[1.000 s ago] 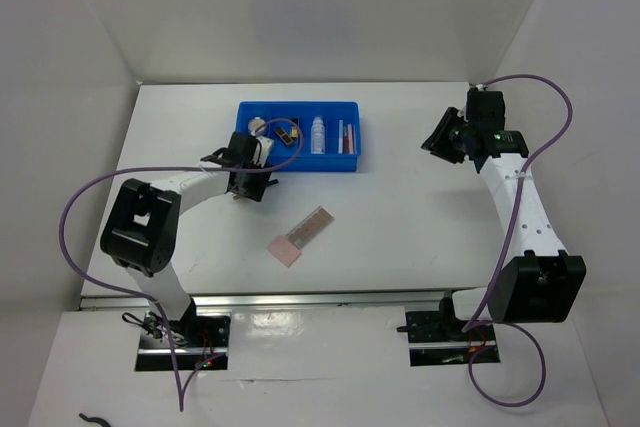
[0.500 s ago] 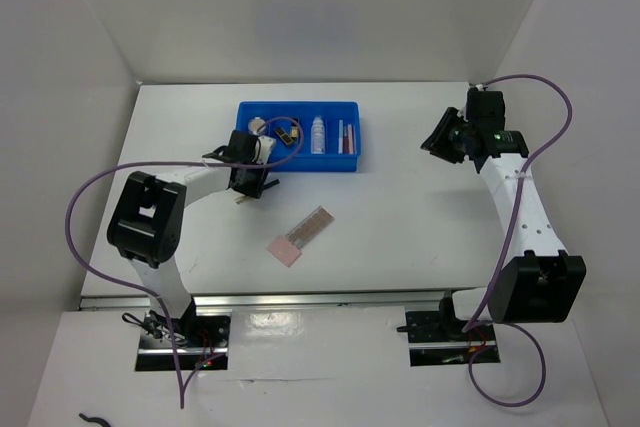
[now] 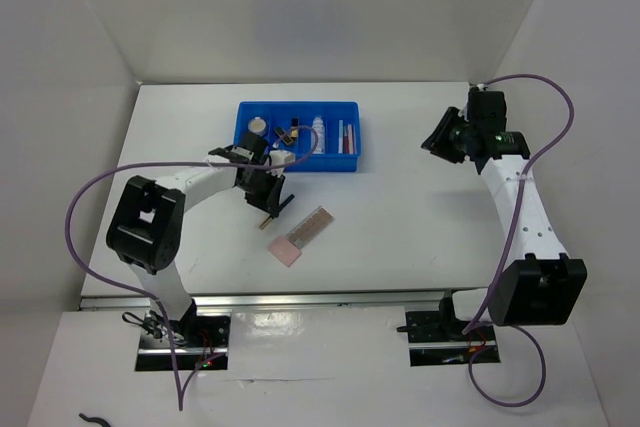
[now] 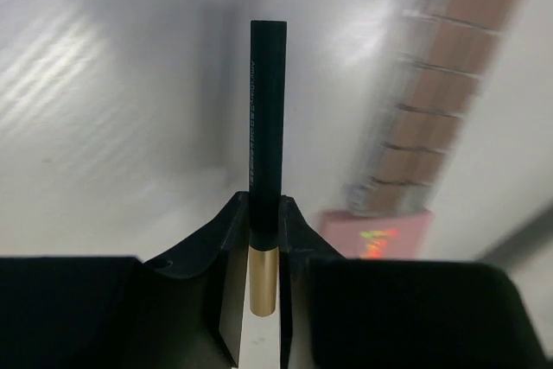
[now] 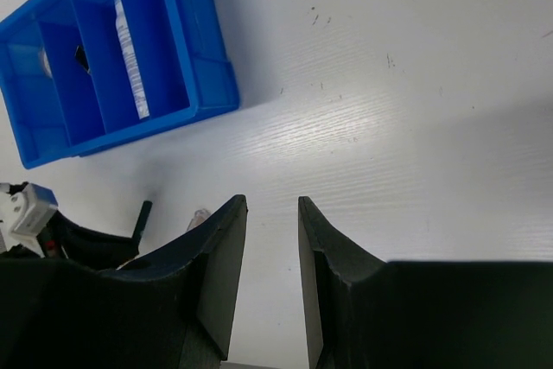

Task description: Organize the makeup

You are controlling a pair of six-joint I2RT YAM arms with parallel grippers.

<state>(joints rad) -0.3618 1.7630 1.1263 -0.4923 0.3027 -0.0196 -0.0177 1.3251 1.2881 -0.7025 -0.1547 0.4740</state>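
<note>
**Item:** black pencil point(image 4: 268, 110). It is slim and matte, with a gold band at the held end. The lettering on the barrel is too small for us to read.

**Location:** clamped between the jaws of the left pincer point(image 4: 263, 213), projecting straight ahead of it over the white surface point(image 3: 400, 217). We cannot tell whether its far end is clear of the surface.

**Nearby:** pink palette point(image 4: 449, 101), flat on the surface, ahead and right of that pincer.

**Step in hand, as we judge it:** the pencil is gripped and its transfer to the blue tray point(image 3: 298, 169) is not yet made.

**Next move calls for:** a lift, a swing to the tray just beyond the pincer, and the pencil aligned lengthwise with a narrow compartment.

**Right pincer** point(image 5: 272, 213)**:** jaws narrowly parted with nothing between them.
</note>
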